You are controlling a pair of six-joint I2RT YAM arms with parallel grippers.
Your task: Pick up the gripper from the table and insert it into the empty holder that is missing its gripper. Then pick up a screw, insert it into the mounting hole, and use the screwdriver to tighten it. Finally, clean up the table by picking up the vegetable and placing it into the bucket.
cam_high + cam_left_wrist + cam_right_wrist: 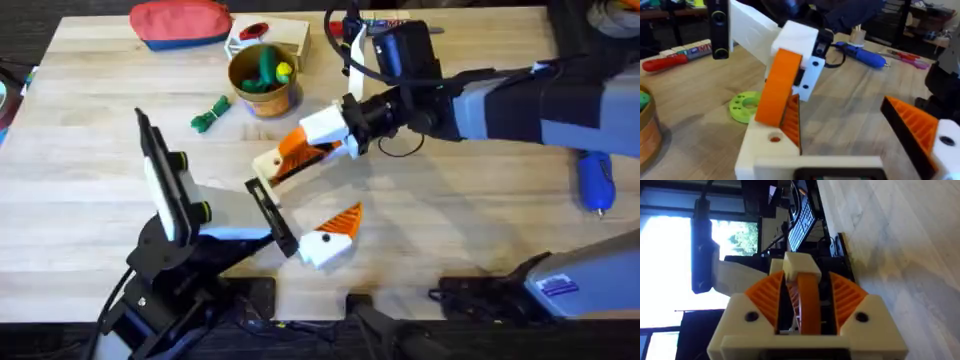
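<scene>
**Left gripper (300,205) spread wide, right gripper (318,145) pinching the loose orange pad (807,305) at the holder (268,168)**

Closest up in the left wrist view you get the left arm's own two fingers. One is the cream-white holder with a ribbed orange wedge on it and a little mounting hole (774,138) on its face. The other is a white mount carrying a ribbed orange wedge (912,125). They stand well apart, so that gripper is clearly wide open.

The loose orange pad is right up against the holder, clamped between the right gripper's two ribbed fingers (767,297). From the right wrist camera you can see the cream holder poking up just past it. Can't tell if it's fully seated in there.

The right arm reaches in from the right side, across the middle of the table (440,220).

Further out, the dark green vegetable (210,113) lies on the wood just left of the bucket (270,102), not touching it. The bucket has some green and yellow toys inside.

A red pouch (180,22) and a pale wooden box (290,38) sit behind the bucket.

The blue screwdriver (595,180) is way off at the right edge, lying flat. A lime-green disc (745,105) lies near the holder.
</scene>
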